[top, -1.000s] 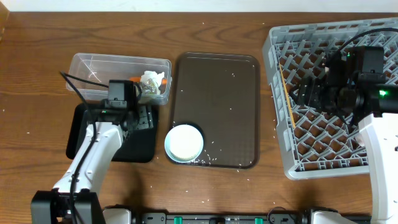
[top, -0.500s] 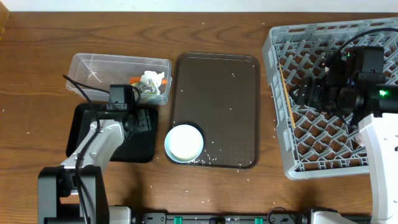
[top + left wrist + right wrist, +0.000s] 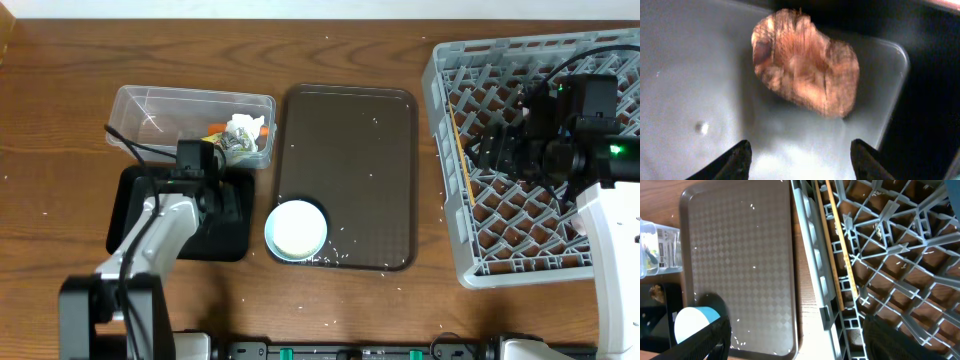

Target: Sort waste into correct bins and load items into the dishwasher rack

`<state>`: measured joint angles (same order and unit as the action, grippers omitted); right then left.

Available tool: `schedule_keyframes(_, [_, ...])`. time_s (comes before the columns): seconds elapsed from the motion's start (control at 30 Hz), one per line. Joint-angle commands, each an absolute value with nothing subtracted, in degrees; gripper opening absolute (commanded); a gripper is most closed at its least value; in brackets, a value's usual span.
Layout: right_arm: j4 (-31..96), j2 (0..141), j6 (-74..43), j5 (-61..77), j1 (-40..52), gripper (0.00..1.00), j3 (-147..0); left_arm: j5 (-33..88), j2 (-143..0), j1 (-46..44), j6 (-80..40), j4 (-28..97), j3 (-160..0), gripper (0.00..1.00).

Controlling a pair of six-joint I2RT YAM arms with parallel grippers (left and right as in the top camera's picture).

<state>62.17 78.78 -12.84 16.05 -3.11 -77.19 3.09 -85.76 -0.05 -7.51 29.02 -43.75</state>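
Left gripper (image 3: pixel 801 161): low over the shallow black tray (image 3: pixel 130 225), fingers spread, nothing between them. The small brown food lump (image 3: pixel 805 62) lies on the tray floor just ahead of the fingertips, near a corner and not touching them.

Clear plastic tub (image 3: pixel 160 105): just behind the black tray. The crumpled white-and-green wrapper (image 3: pixel 240 133) sits at its right end, with the orange carrot stick (image 3: pixel 215 127) beside it.

Brown serving tray (image 3: pixel 350 140): between the bins and the rack. The pale-blue bowl (image 3: pixel 296 230) is mouth up on its near-left corner, overlapping the rim. White rice grains (image 3: pixel 335 255) are scattered over the tray and the wood around it.

Right gripper (image 3: pixel 800 342): over the left part of the grey dishwasher rack (image 3: pixel 440 120), fingers wide apart and empty. Thin wooden chopsticks (image 3: pixel 840 255) lie flat in the rack along its left wall.
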Motion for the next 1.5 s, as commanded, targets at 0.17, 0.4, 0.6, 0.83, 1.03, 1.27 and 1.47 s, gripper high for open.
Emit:
schedule_keyframes(0.17, [61.5,78.8,-12.6,15.9,-3.7,0.79,-77.8,11.6,-69.6,-1.1,-7.6,36.8,-46.5,0.64])
schedule_keyframes(0.4, [59.9,78.8,-12.6,15.9,-3.7,0.79,-77.8,15.0,-64.9,-13.0,-7.6,39.8,-46.5,0.64])
schedule_keyframes(0.6, [59.7,78.8,-12.6,15.9,-3.7,0.79,-77.8,8.4,-68.9,-28.0,-8.1,37.3,-46.5,0.59])
schedule_keyframes(0.83, [60.1,78.8,-12.6,15.9,-3.7,0.79,-77.8,1.9,-80.0,-37.2,-8.4,35.8,-46.5,0.6])
schedule_keyframes(1.03, [60.2,78.8,-12.6,15.9,-3.7,0.79,-77.8,2.1,-87.0,-40.7,-8.2,30.6,-46.5,0.57])
schedule_keyframes(1.27, [60.2,78.8,-12.6,15.9,-3.7,0.79,-77.8,2.1,-89.2,-41.1,-7.9,28.4,-46.5,0.43])
schedule_keyframes(1.47, [60.5,78.8,-12.6,15.9,-3.7,0.78,-77.8,1.8,-86.6,-41.1,-7.3,35.9,-53.5,0.43])
